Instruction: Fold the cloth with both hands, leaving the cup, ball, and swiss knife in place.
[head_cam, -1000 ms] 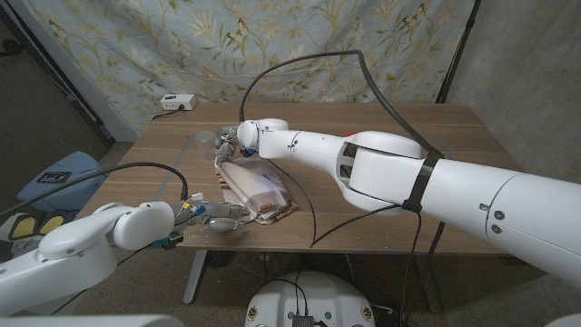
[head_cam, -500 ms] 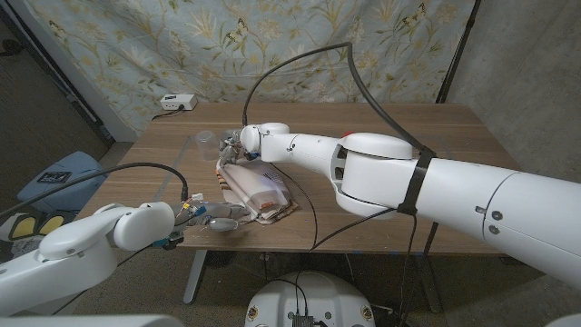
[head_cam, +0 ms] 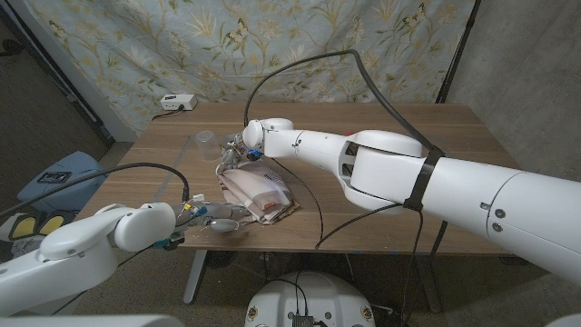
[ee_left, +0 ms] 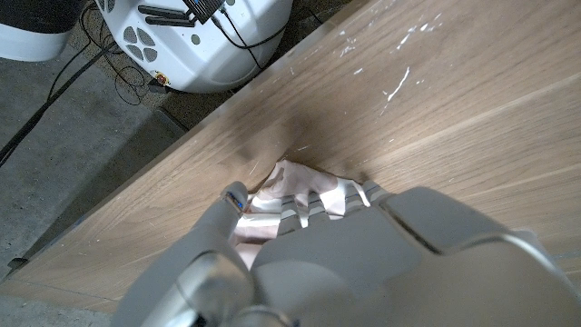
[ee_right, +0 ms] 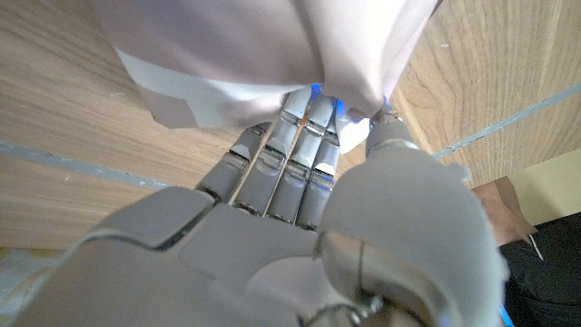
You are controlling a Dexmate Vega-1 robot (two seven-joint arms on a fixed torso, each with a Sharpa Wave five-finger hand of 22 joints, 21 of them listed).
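Right hand (head_cam: 238, 150) gripping cloth (head_cam: 259, 193), left hand (head_cam: 218, 221) at its near corner

No text, label, brand, number or sign could be read anywhere in these pictures.
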